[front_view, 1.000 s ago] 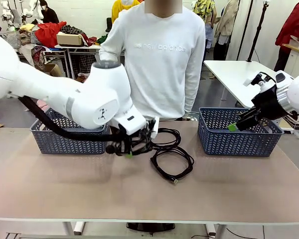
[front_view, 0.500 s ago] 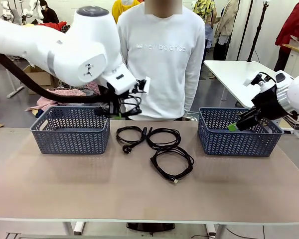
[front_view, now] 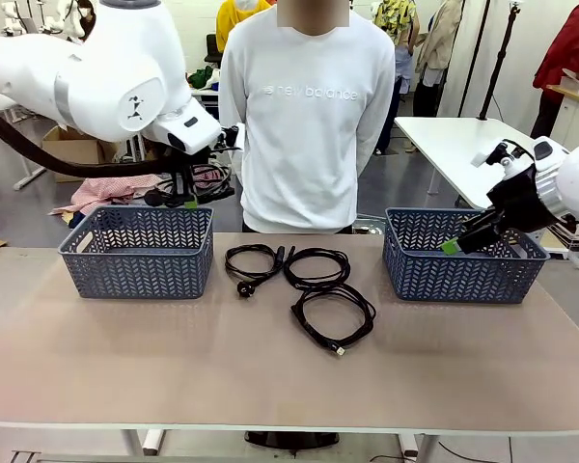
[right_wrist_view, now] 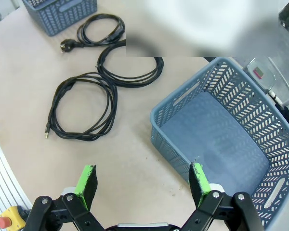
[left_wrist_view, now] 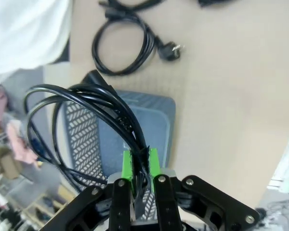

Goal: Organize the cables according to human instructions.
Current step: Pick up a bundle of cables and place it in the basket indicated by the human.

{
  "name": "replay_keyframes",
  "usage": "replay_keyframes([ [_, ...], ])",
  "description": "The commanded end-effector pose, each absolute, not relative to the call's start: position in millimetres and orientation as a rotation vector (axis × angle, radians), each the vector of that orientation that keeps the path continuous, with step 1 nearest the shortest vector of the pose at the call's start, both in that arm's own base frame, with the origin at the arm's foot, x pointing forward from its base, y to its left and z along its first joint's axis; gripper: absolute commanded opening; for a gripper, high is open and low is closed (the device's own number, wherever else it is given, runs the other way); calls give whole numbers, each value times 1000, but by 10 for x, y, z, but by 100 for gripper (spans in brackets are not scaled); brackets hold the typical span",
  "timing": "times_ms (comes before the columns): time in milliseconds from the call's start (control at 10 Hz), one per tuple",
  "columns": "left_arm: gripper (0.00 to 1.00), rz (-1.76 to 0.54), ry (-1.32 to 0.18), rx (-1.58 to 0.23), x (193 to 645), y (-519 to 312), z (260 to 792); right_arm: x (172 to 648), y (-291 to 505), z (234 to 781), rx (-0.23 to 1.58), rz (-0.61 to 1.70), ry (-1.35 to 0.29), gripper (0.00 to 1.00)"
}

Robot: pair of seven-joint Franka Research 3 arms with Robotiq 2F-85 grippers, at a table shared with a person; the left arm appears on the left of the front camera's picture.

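My left gripper [front_view: 189,202] hangs over the left blue basket [front_view: 137,253], shut on a coiled black cable [front_view: 210,181]. In the left wrist view the green pads [left_wrist_view: 127,164] pinch that cable [left_wrist_view: 82,110] above the basket [left_wrist_view: 156,125]. Three more cables lie mid-table: one with a round plug [front_view: 254,261], one beside it [front_view: 318,266], one nearer me [front_view: 334,315]. My right gripper [front_view: 451,246] is open over the right blue basket [front_view: 463,272]. The right wrist view has those three cables [right_wrist_view: 84,110] [right_wrist_view: 130,67] [right_wrist_view: 98,28] left of that basket [right_wrist_view: 221,139].
A person in a white sweatshirt [front_view: 309,116] stands at the far edge behind the cables. The two baskets flank the cables at the back of the table. Bare tabletop [front_view: 270,386] stretches along the near side. The right basket's floor is bare.
My left arm rose from the table with a cable in its grip and swung left, ending above the left basket. The right arm stayed put.
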State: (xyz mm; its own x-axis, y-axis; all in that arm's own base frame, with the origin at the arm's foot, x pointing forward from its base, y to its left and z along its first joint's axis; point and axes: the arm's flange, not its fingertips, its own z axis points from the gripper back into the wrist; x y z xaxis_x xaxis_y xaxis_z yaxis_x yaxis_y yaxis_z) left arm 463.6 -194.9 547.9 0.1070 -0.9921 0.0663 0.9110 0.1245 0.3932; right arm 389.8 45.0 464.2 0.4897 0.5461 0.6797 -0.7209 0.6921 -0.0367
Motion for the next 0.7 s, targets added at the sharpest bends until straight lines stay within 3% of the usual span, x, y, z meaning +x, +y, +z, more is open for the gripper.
replay_keyframes([
  [0, 0, -1398, -330, 262, 4724, -1866, 5522, 3914, 444, 4629, 278, 778, -726, 100],
  [600, 0, -1411, -340, 276, 4685, -1874, 5467, 3914, 444, 4629, 278, 778, -726, 100],
])
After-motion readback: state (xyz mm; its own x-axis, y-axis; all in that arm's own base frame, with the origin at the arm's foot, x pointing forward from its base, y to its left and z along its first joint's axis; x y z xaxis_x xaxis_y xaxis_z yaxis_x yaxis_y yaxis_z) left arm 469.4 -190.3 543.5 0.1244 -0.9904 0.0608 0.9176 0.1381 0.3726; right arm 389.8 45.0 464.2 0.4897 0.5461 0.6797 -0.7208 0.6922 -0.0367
